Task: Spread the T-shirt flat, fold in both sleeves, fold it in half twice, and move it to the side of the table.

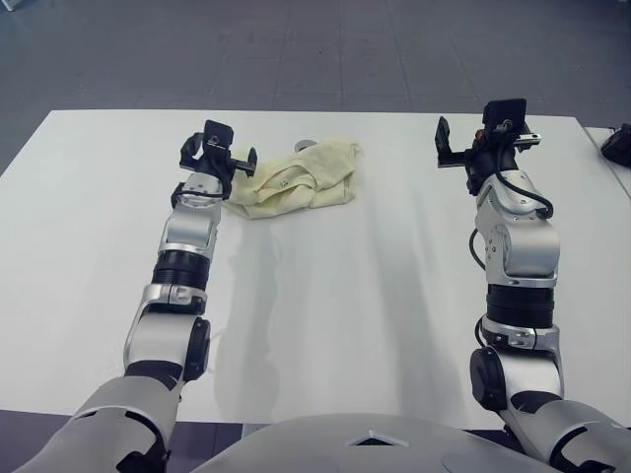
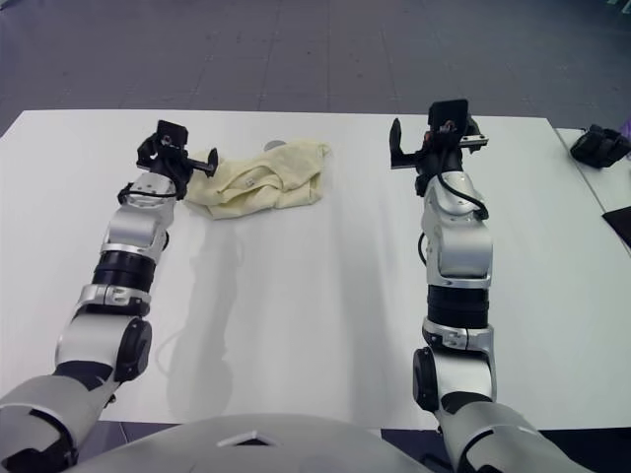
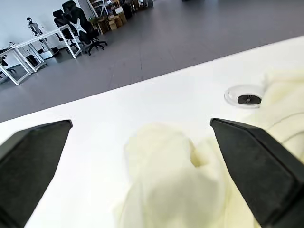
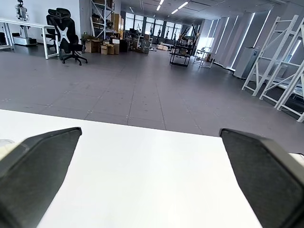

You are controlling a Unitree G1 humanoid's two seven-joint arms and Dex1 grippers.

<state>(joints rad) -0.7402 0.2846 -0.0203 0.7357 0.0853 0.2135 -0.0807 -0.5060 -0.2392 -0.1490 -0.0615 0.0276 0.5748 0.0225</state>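
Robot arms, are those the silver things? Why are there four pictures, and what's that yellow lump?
Yes, the silver arms belong to a person-shaped robot. Two pictures come from cameras in its head, looking down at a white table. The other two come from small cameras on its wrists, so the black wedges at their edges are its own fingers. The yellow lump is a crumpled T-shirt that it should fold. The left fingers are open at the shirt's edge. The right fingers are open over bare table. Nothing is held.
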